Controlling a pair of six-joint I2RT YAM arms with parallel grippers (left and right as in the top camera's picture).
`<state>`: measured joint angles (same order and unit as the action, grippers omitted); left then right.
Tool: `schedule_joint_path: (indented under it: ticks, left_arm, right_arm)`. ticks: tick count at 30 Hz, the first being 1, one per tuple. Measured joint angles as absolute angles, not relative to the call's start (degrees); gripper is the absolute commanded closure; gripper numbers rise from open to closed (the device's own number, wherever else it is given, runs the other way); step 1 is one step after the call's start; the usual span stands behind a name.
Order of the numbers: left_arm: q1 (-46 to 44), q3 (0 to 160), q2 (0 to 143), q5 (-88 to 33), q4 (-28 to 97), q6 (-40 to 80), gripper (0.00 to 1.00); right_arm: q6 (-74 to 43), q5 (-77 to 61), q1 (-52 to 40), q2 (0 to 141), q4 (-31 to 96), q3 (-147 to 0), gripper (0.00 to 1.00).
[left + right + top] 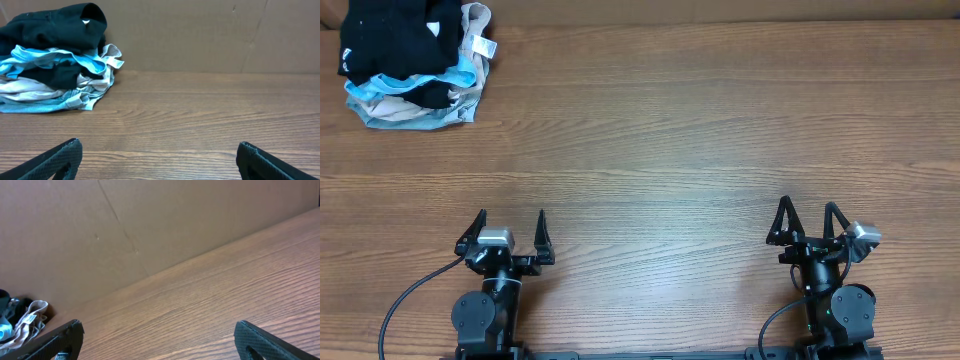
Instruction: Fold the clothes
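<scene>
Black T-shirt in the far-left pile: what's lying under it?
A light-blue garment and a beige garment lie bunched under the black T-shirt. More black fabric shows lower down; whether it is the same shirt is hidden by the folds.

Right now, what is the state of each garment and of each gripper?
black T-shirt: crumpled, unfolded, on top of the pile.
light-blue garment: crumpled, tangled in the same pile.
beige garment: crumpled, low in the pile.
left gripper: open, empty, apart from the pile.
right gripper: open, empty, over bare wood.
</scene>
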<state>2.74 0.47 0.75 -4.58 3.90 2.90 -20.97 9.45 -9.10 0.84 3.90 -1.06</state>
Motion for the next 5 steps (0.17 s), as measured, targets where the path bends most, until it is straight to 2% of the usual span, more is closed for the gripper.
schedule_joint_path:
  ticks: [5]
  left_arm:
    - [2.7,0.5,0.8,-4.6,3.9,2.9,0.0]
  right_arm:
    - [-21.0,9.5,-9.1,0.8,3.9,-1.1,0.0]
